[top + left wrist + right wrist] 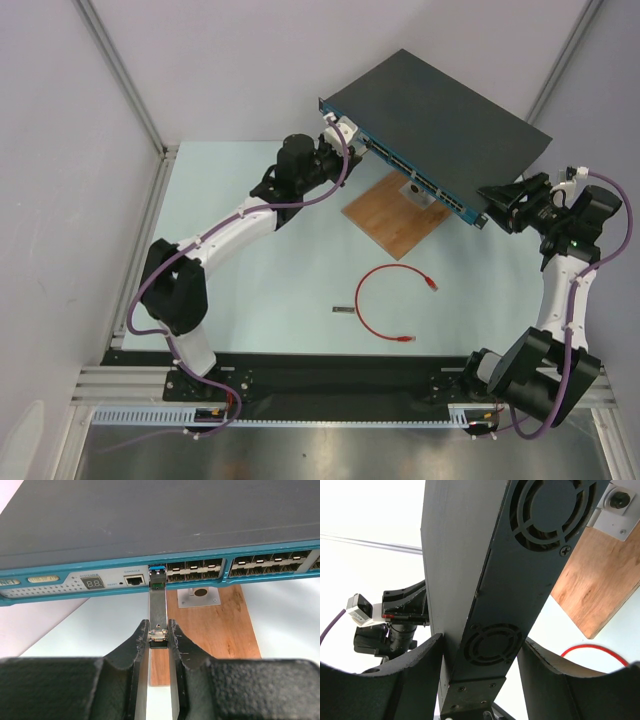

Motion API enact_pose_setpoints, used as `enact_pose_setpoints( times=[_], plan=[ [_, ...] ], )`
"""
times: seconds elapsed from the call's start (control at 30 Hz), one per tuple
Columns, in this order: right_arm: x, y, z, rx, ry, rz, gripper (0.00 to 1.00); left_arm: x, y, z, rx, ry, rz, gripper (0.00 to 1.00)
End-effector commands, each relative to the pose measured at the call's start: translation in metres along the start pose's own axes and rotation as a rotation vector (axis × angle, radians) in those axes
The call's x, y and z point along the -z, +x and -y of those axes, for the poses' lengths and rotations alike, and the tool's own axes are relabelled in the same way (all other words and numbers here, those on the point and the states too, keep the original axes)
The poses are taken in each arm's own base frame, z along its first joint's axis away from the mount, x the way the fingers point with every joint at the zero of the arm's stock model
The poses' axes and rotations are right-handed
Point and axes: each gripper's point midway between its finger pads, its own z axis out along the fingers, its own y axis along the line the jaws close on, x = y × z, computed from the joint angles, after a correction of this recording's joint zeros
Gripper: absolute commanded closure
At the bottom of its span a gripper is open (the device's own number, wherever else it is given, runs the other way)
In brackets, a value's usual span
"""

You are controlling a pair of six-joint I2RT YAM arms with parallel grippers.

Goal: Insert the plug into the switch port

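Note:
The dark switch (440,120) with a teal front stands tilted above the table. In the left wrist view its port row (195,570) faces me. My left gripper (158,636) is shut on the rear end of a slim metal plug (159,605). The plug's blue-tabbed front sits in the leftmost port, beside the console socket (134,580). In the top view the left gripper (355,147) is at the switch's left front corner. My right gripper (482,639) is closed around the switch's fan-vented end (495,580), and shows in the top view (500,205) at its right corner.
A wooden board (395,215) with a white bracket (418,190) lies under the switch. A red cable (385,300) lies looped on the table's middle, with a small dark piece (343,311) to its left. Aluminium frame rails (120,70) bound the workspace.

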Motion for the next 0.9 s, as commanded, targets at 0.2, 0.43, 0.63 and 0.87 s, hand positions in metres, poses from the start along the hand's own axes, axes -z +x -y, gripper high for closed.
enact_pose_setpoints(
  times=[0.2,0.43,0.63,0.87],
  plan=[
    [-0.011,-0.024,-0.015,0.14,-0.036,0.059,1.0,0.012,-0.052,0.018,-0.067,0.095,0.133,1.0],
    [-0.011,-0.023,-0.016,0.134,-0.037,0.057,1.0,0.005,-0.043,0.02,-0.043,0.104,0.115,1.0],
    [-0.013,-0.023,-0.012,0.116,-0.028,0.059,1.0,-0.001,-0.038,0.025,-0.01,0.11,0.107,1.0],
    [-0.015,-0.026,-0.013,0.128,-0.036,0.073,1.0,-0.003,-0.03,0.035,0.019,0.099,0.086,1.0]
  ],
)
